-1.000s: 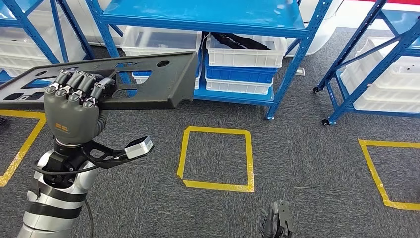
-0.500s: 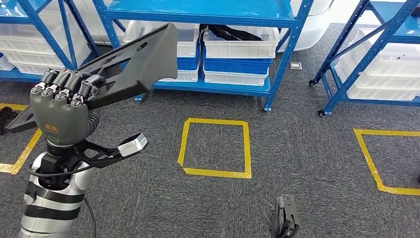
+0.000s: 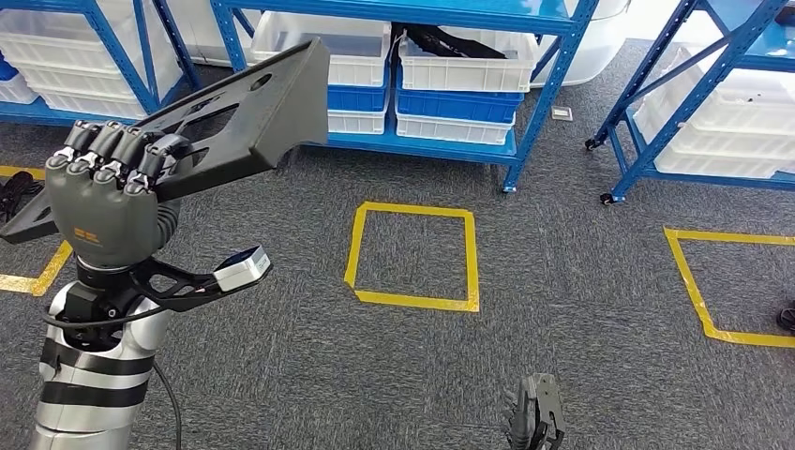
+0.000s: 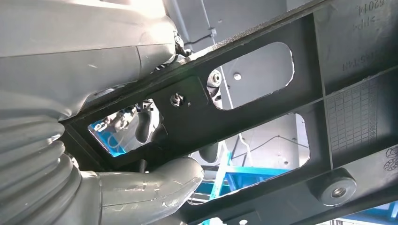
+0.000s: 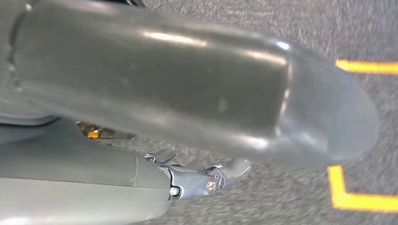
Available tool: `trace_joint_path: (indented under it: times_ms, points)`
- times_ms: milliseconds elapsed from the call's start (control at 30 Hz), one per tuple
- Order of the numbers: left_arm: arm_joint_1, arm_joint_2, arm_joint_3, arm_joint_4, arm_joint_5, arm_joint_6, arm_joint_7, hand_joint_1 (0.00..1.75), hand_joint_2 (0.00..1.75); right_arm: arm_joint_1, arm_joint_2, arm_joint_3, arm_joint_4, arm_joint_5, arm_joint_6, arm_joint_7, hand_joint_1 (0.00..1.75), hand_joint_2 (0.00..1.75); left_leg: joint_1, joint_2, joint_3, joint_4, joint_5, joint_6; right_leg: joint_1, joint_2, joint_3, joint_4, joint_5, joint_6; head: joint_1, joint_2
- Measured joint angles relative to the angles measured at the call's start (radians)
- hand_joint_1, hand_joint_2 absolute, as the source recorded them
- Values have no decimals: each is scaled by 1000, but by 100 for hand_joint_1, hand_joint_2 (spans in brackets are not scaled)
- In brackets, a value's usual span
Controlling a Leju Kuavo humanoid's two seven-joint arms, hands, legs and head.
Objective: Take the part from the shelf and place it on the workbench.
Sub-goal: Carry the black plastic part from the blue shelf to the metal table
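At the left hand: one left hand (image 3: 103, 202) is raised at the left of the head view, fingers wrapped over the near edge of the part (image 3: 230, 117), which is gripped.
Left thumb: in the left wrist view the grey thumb (image 4: 155, 180) is pressed against the underside of the part (image 4: 263, 108), beside its cut-out windows.
Part count: one dark flat panel is seen, pierced by several openings.
Part position: it is held in the air above the grey carpet floor (image 3: 281, 375), in front of the blue shelf (image 3: 525, 103).
Part long axis: the axis runs from the lower left, beyond the left hand, up and to the right toward the shelf; the far right end is raised and the panel is tilted.
Right hand: one right hand (image 3: 534, 422) is seen low at the bottom edge of the head view, hanging over the carpet; nothing is seen held in it, but whether the fingers are spread or curled cannot be told.
Floor marks: one complete yellow tape square (image 3: 412, 253) is laid on the carpet at centre; parts of two more tape outlines are seen at the left and right edges.
Bins: several white bins (image 3: 464, 70) and blue bins (image 3: 455, 103) are stacked on the lowest level of the shelf; an exact count cannot be made.
Second rack: another blue rack on castors (image 3: 656, 103) stands to the right.
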Motion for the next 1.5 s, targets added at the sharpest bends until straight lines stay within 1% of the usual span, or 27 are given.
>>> trace_joint_path:
  times_ms: [67, 100, 200, 267, 333, 367, 400, 467, 500, 567, 633, 700, 733, 800, 867, 900, 967, 1033, 1100, 1133, 1200, 1233, 1300, 1367, 1400, 1467, 1500]
  points:
    - [0, -2, 7, -1, 0, 0, -2, 175, 175, -5, -3, 0, -5, 0, 0, 1, 0, 0, 0, 1, -19, -2, 26, -9, 11, -1, 112, -151, -19, -19, -2, 0]
    - [0, -3, 9, -1, 0, 0, -2, 175, 175, -8, -4, 0, -7, 0, 0, 1, 0, 0, 2, 2, -21, -5, 39, -15, 16, -1, 143, -204, -35, -29, -2, 0]
    - [-1, -6, 12, -2, 1, 0, -6, 175, 175, -11, -5, 0, -10, 2, 0, 1, 0, 0, 7, 4, -20, -27, 68, -35, 17, 0, 141, -244, -21, -47, 3, 0]
    - [-2, -7, 20, -2, 3, 0, -12, 175, 175, -12, -5, 0, -10, 2, 0, 2, 0, 0, 7, 1, -34, 6, 7, -45, 8, -2, 124, -253, 13, -61, 0, 0]
    - [-3, -7, 29, -2, 7, 0, -23, 175, 175, -14, -4, 0, -10, 4, 1, 3, 0, 0, 8, -1, -55, 118, -111, -53, 3, -3, 97, -255, 45, -69, -5, 0]
    - [-3, -7, 33, -2, 10, 0, -30, 175, 175, -14, -4, 0, -10, 5, 2, 4, 0, 0, 10, -1, -61, 186, -147, -58, 3, -4, 79, -254, 60, -70, -7, 0]
    - [-3, -8, 38, -2, 12, 0, -38, 175, 175, -14, -3, 0, -10, 5, 3, 5, 0, 0, 13, -1, -61, 240, -155, -62, 3, -4, 61, -253, 75, -68, -7, 0]
    - [-4, -10, 48, -2, 17, 0, -54, 175, 175, -14, -2, 0, -10, 6, 6, 6, 0, 0, 21, -1, -20, 266, -114, -70, -1, -5, 24, -249, 101, -61, -8, 0]
    - [-5, -12, 53, -2, 18, 0, -62, 175, 175, -14, -2, 0, -10, 6, 7, 6, 0, 0, 26, -1, 26, 226, -94, -75, -3, -4, 8, -244, 111, -54, -8, 0]
    - [-11, -19, 61, -3, 20, 0, -75, 175, 175, -15, -2, 0, -10, 7, 8, 8, 0, 0, 29, -4, 135, 91, -116, -81, -3, -3, -20, -230, 126, -39, -8, 0]
    - [-16, -28, 70, -4, 25, 0, -88, 175, 175, -17, -3, 0, -10, 8, 8, 10, 0, 0, 21, -6, 185, 2, -155, -70, -1, -3, -37, -224, 144, -23, -7, 0]
    - [-17, -36, 80, -4, 31, 0, -105, 175, 175, -13, -2, 0, -10, 8, 8, 13, 0, 0, 14, -2, 170, -10, -142, -42, -5, -2, -48, -228, 162, -9, -6, 0]
    - [-17, -40, 86, -4, 34, 0, -114, 175, 175, -9, -2, 0, -10, 8, 8, 15, 0, 0, 12, 0, 159, -12, -128, -28, -7, -2, -59, -220, 151, -8, -6, 0]
    - [-19, -51, 96, -4, 38, 0, -130, 175, 175, -4, -1, 0, -10, 8, 8, 17, 0, 0, 12, 2, 128, -15, -98, -7, -9, 0, -92, -147, 74, -18, -2, 0]
    - [-20, -61, 106, -3, 41, 0, -145, 175, 175, -4, 0, 0, -10, 8, 7, 17, 0, 0, 9, 2, 90, -15, -69, 0, -9, 0, -121, -21, -16, -28, 3, 0]
    - [-19, -66, 111, -3, 42, 0, -151, 175, 175, -5, 1, 0, -10, 8, 6, 17, 0, 0, 8, 2, 71, -15, -54, 0, -9, 0, -124, 32, -34, -25, 4, 0]
    - [-18, -74, 120, -2, 44, 0, -160, 175, 175, -6, 1, 0, -10, 8, 5, 17, 0, 0, 6, 2, 32, -14, -24, -3, -9, 0, -88, 61, -13, -8, 4, 0]
    - [-17, -79, 127, -1, 47, 0, -164, 175, 175, -6, 0, 0, -11, 8, 4, 17, 0, 0, 6, 2, 0, -14, 4, -9, -6, 0, 12, -33, 12, -3, 4, 0]
    - [-17, -81, 132, -1, 49, 0, -165, 175, 175, -9, -2, 0, -16, 9, 4, 17, 0, 0, 6, 4, -15, -16, 30, -19, 2, 0, 122, -179, -18, -18, 2, 0]
    - [-17, -82, 134, -2, 50, 0, -166, 175, 175, -11, -3, 0, -18, 9, 4, 17, 0, 0, 7, 6, -16, -20, 43, -26, 6, 1, 151, -225, -34, -25, 3, 0]
    - [-17, -85, 138, -1, 51, 0, -170, 175, 175, -13, -4, 0, -20, 9, 3, 18, 0, 0, 10, 9, -14, -34, 65, -40, 6, 2, 148, -246, -26, -36, 4, 0]
    - [-17, -87, 140, -1, 52, 0, -174, 175, 175, -13, -3, 0, -20, 9, 3, 19, 0, 0, 12, 9, -18, -33, 57, -45, 3, 1, 144, -250, -13, -43, 5, 0]
    - [-16, -88, 146, 0, 52, 0, -180, 175, 175, -12, -1, 0, -21, 9, 1, 21, 0, 0, 14, 7, -35, 18, -22, -54, -6, -2, 127, -256, 18, -61, 1, 0]
    - [-15, -89, 151, 0, 52, 0, -183, 175, 175, -12, -1, -1, -21, 9, 1, 22, 0, 0, 15, 5, -61, 151, -132, -62, -5, -3, 99, -255, 45, -70, -2, 0]
    - [-14, -89, 153, 1, 52, 0, -184, 175, 175, -12, 0, -1, -21, 9, 1, 22, 0, 0, 16, 4, -69, 217, -156, -67, -5, -4, 83, -254, 58, -69, -3, 0]
    - [-11, -89, 156, 1, 52, 0, -186, 175, 175, -10, 1, -1, -21, 9, 1, 22, 0, 0, 22, 3, -48, 273, -137, -76, -6, -4, 51, -250, 80, -63, -3, 0]
    - [-11, -90, 157, 1, 52, 0, -186, 175, 175, -10, 1, -1, -21, 9, 1, 23, 0, 0, 26, 3, -9, 246, -112, -80, -8, -4, 37, -245, 88, -58, -3, 0]
